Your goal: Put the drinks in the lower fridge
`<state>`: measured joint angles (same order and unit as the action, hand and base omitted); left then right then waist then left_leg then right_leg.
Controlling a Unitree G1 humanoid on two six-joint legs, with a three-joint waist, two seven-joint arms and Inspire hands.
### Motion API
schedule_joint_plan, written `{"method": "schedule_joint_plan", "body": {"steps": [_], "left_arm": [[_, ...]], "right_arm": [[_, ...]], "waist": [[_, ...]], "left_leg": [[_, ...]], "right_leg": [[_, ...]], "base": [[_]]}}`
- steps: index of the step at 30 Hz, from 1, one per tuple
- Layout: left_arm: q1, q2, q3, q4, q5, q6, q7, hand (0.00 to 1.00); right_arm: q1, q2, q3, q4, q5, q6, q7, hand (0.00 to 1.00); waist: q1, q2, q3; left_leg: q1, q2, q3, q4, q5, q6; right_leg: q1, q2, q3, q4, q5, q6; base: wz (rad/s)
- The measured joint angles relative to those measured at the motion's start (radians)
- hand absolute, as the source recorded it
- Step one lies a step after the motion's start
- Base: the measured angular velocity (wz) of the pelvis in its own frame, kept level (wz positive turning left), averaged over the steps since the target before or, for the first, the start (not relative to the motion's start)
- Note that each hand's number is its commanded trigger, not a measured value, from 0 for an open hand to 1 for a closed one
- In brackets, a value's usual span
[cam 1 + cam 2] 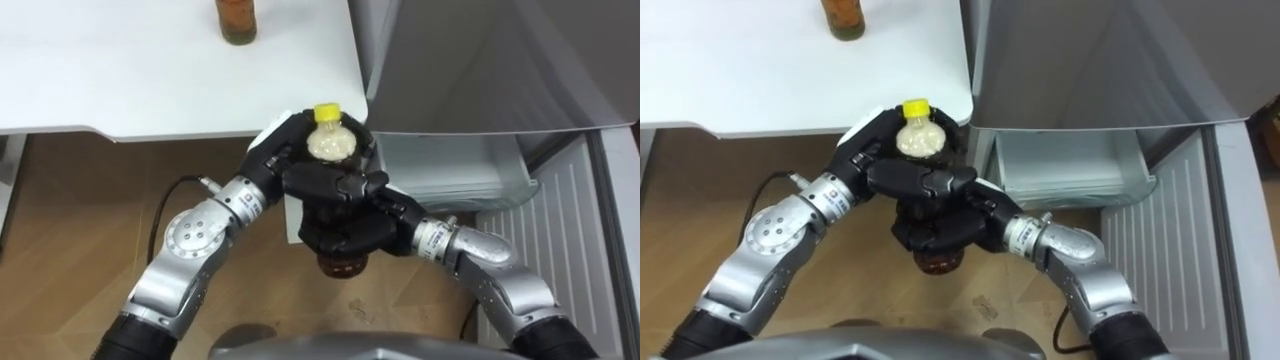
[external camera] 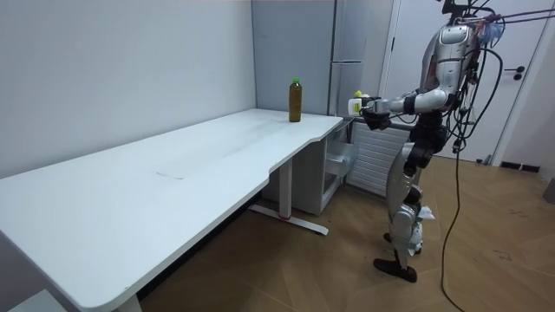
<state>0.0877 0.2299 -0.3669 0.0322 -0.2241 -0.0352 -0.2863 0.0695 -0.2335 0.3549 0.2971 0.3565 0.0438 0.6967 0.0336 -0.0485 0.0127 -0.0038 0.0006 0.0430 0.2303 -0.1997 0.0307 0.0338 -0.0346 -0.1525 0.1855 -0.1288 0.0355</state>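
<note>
Most of the yellow-capped bottle (image 1: 330, 143) is hidden under dark fingers — only its cap, pale shoulder and a brown edge of its base show. The second bottle (image 1: 237, 20) on the white table (image 1: 150, 80) is cut off by the top edge. Both arms bend inward before the chest: the left hand (image 1: 272, 150) is wrapped round the bottle's upper part, and the right hand (image 1: 345, 232) is clasped round it lower down. The bottle is tilted, cap up, leaning forward toward the table — held in the air just off the table's corner, near the fridge's pale drawer (image 1: 450, 170).
</note>
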Motion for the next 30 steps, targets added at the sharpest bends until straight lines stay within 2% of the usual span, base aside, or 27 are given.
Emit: {"method": "schedule_joint_plan", "body": {"steps": [10, 14, 20, 26, 30], "left_arm": [[-0.001, 0.010, 0.010, -0.005, -0.020, 0.000, 0.013, 0.00], [-0.008, 0.009, 0.012, -0.008, -0.019, -0.017, 0.016, 0.00], [-0.009, 0.017, 0.030, -0.082, -0.019, -0.018, 0.020, 0.00], [-0.009, 0.037, 0.057, -0.204, -0.019, -0.018, 0.012, 0.00], [-0.009, 0.074, 0.087, -0.312, -0.034, -0.018, -0.011, 0.00]], "right_arm": [[0.000, -0.005, 0.003, 0.001, 0.051, 0.000, -0.027, 1.00], [0.000, -0.009, 0.005, 0.001, 0.101, -0.004, -0.027, 1.00], [-0.003, -0.003, 0.005, -0.002, 0.151, -0.074, -0.021, 1.00], [-0.003, 0.001, 0.001, -0.021, 0.263, -0.146, 0.044, 1.00], [0.005, -0.004, -0.009, -0.088, 0.303, -0.166, 0.089, 1.00]], "waist": [[0.001, 0.002, 0.0030], [0.004, 0.001, 0.0040], [0.001, 0.010, 0.0099], [0.002, 0.011, 0.0092], [0.000, 0.011, 0.0088]], "left_leg": [[-0.003, 0.001, -0.001, -0.004, 0.000, 0.000], [0.001, 0.001, -0.004, 0.000, 0.000, 0.000], [-0.005, 0.001, -0.010, -0.009, 0.000, 0.000], [-0.007, -0.001, -0.016, -0.006, 0.000, -0.001], [-0.009, -0.001, -0.022, 0.006, 0.000, -0.001]], "right_leg": [[-0.009, 0.001, 0.001, 0.000, 0.000, 0.000], [-0.007, 0.001, 0.001, -0.001, 0.000, 0.000], [-0.005, 0.002, 0.001, -0.005, 0.000, 0.000], [0.000, 0.003, 0.000, -0.017, 0.000, 0.000], [0.002, 0.002, -0.002, -0.016, 0.000, 0.000]], "base": [[0.00], [0.00], [0.01], [0.04], [0.02]]}}
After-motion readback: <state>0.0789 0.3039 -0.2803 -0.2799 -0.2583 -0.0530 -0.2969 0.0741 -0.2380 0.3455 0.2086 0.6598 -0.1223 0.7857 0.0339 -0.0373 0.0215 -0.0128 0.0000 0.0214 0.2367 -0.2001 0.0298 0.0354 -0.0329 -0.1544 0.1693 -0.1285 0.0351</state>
